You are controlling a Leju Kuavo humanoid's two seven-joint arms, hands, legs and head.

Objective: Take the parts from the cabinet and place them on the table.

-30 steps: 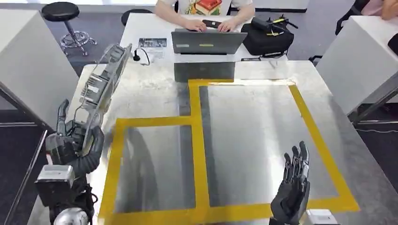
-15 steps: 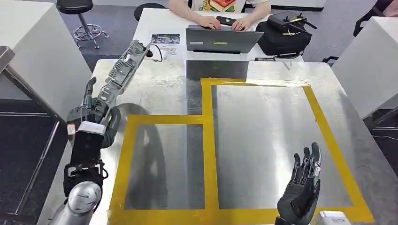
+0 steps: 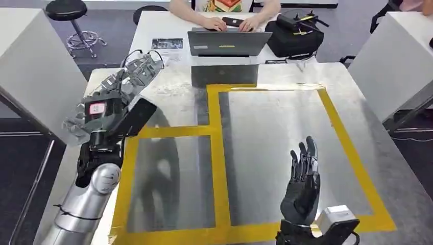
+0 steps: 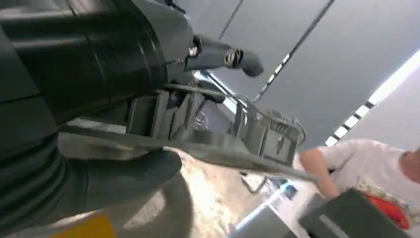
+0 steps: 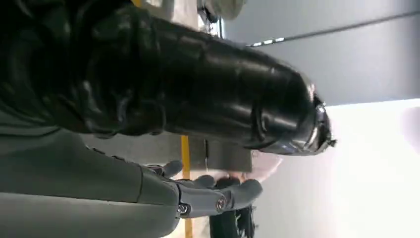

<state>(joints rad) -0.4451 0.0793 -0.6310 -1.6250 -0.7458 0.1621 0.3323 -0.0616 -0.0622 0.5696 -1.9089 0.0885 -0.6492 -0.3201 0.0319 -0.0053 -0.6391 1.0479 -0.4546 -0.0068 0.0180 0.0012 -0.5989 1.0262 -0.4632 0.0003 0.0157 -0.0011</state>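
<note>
A long grey ribbed metal part (image 3: pixel 127 76) is gripped by my left hand (image 3: pixel 110 120) and held in the air over the left side of the steel table (image 3: pixel 275 143). It points away toward the far edge, leaning right. The left wrist view shows the part (image 4: pixel 237 144) lying across my left hand (image 4: pixel 124 173), with the thumb under it. My right hand (image 3: pixel 302 178) stands above the near right of the table, fingers straight up and apart, holding nothing. In the right wrist view its fingers (image 5: pixel 218 193) are spread in free air.
Yellow tape (image 3: pixel 217 153) marks two rectangles on the table. Beyond the far edge a person types on a laptop (image 3: pixel 226 43), with a black bag (image 3: pixel 296 35) and a paper sheet (image 3: pixel 166 46) nearby. White cabinets (image 3: pixel 30 66) (image 3: pixel 393 61) flank the table; a stool (image 3: pixel 69 13) stands far left.
The camera has shifted. My left arm has lifted and carried the part forward over the table's left side, turning it flatter. The right hand sits a little higher and further left.
</note>
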